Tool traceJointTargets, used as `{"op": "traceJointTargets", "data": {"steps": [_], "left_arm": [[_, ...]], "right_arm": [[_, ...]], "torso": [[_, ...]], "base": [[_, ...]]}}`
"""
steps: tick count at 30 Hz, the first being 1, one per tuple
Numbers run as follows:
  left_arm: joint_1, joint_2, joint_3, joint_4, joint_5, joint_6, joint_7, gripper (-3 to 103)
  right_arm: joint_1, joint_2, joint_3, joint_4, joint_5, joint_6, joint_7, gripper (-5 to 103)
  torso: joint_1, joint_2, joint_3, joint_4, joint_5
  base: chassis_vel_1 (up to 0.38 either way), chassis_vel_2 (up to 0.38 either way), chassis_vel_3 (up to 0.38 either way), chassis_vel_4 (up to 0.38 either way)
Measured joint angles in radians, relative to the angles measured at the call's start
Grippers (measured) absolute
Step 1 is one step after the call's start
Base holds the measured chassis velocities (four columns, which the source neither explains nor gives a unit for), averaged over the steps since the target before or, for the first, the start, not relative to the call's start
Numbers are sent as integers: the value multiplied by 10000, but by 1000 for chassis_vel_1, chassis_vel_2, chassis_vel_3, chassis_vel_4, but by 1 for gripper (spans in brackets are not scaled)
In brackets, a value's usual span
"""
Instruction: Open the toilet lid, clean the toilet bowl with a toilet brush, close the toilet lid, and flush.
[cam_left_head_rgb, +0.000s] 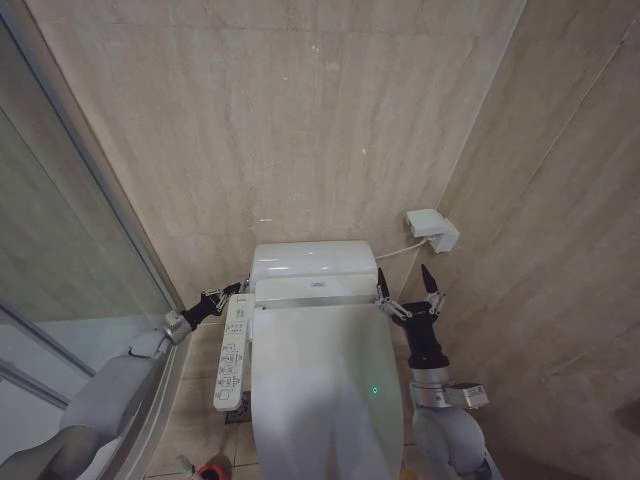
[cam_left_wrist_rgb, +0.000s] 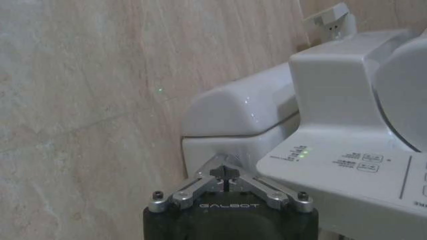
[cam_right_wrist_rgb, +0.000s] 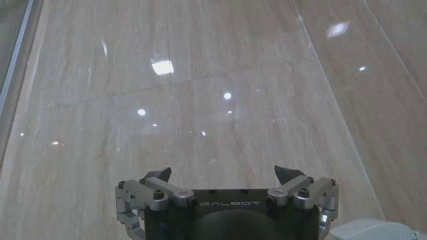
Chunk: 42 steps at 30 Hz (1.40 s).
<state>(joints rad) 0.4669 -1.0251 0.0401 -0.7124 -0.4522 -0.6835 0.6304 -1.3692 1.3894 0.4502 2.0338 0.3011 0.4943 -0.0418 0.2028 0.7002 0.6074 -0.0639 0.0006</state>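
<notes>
The toilet lid (cam_left_head_rgb: 320, 385) is seen shut, so the bowl is hidden. The right hand (cam_left_head_rgb: 407, 287) is held beside the lid's rear right corner, fingers apart. The left hand (cam_left_head_rgb: 228, 293), fingers together, is pressed by the tank (cam_left_head_rgb: 312, 262).

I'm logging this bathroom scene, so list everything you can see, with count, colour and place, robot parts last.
toilet lid: one, glossy white, closed over the toilet.
tank: one, white, against the back wall.
control panel: one, white with buttons, on the toilet's left side.
wall box: one, white, on the right wall, cable running to the tank.
glass partition: one, clear, far left.
red object: one, on the floor by the bottom edge, partly cut off.
left gripper: one, black, shut, beside the tank's left end.
right gripper: one, black, open, fingers up, right of the tank.
</notes>
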Motion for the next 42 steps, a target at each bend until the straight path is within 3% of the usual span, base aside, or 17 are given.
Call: {"op": "traceJointTargets", "data": {"steps": [28, 30, 32, 38, 42], "left_arm": [[-101, -300, 233, 531, 725, 295, -1113, 0], [-81, -360, 245, 526, 725, 302, -1142, 0], [-78, -366, 246, 526, 725, 302, -1147, 0], [-44, -426, 267, 482, 704, 285, -1199, 0], [-54, -378, 251, 430, 1066, 321, -1608, 0]], "right_arm": [[87, 20, -48, -111, 1, 57, 0, 100], [82, 24, -54, -110, 3, 67, 2, 100], [81, 22, -52, -112, 4, 67, 4, 100], [80, 3, -21, -111, 4, 78, 4, 100], [71, -6, -14, -111, 4, 82, 4, 100]], "torso": [[0, -1, 3, 3, -1], [5, -3, 5, -12, -12], [5, -3, 5, -13, -10], [3, -3, 3, -3, 0], [2, -3, 3, -5, -3]], "base": [[0, 0, 0, 0], [0, 0, 0, 0], [0, 0, 0, 0], [0, 0, 0, 0], [0, 0, 0, 0]]}}
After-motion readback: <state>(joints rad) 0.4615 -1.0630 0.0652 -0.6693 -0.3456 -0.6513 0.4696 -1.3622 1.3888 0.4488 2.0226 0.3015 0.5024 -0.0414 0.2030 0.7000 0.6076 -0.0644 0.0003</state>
